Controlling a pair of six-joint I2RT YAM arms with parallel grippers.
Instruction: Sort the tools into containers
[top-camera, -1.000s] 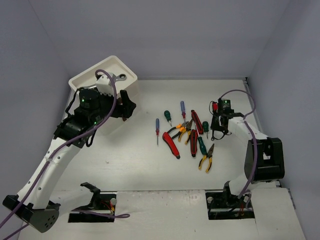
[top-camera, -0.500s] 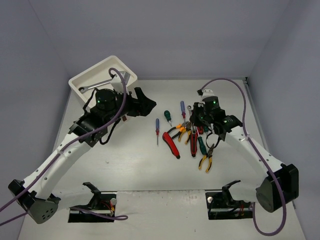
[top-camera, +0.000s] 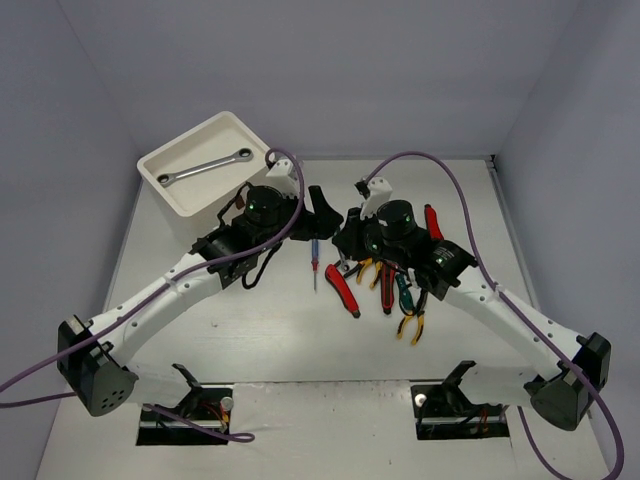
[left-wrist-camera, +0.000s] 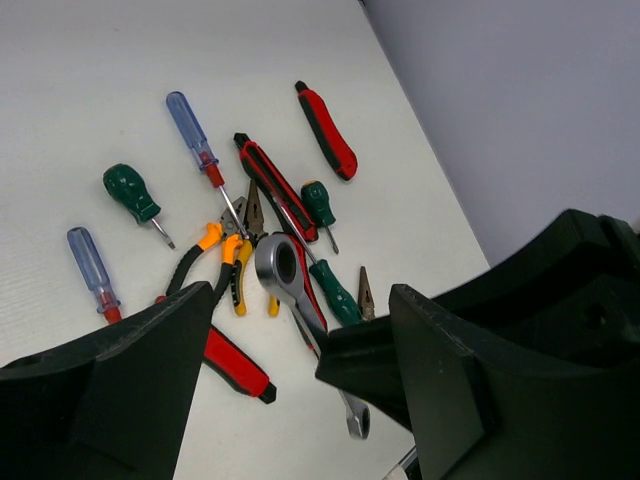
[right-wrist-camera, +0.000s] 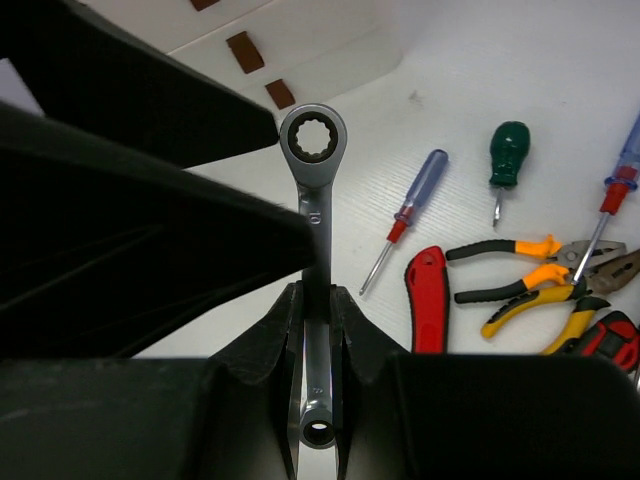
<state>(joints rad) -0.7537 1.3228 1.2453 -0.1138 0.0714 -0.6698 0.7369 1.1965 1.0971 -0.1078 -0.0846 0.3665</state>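
Swinging over from the tray (top-camera: 165, 165), the left tool (left-wrist-camera: 300, 320) now waits, fingers apart, beside the right tool (right-wrist-camera: 318, 300), clamped on a wrench (right-wrist-camera: 313, 150), maybe to pass it.

White table (top-camera: 250, 330), drawer box (top-camera: 160, 190) far left, centre cluster — screwdrivers (top-camera: 315, 262), pliers (top-camera: 410, 325), cutters (top-camera: 342, 288)

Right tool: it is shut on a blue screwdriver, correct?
No. The right tool is shut on a silver wrench, not a blue screwdriver. The right wrist view shows this.
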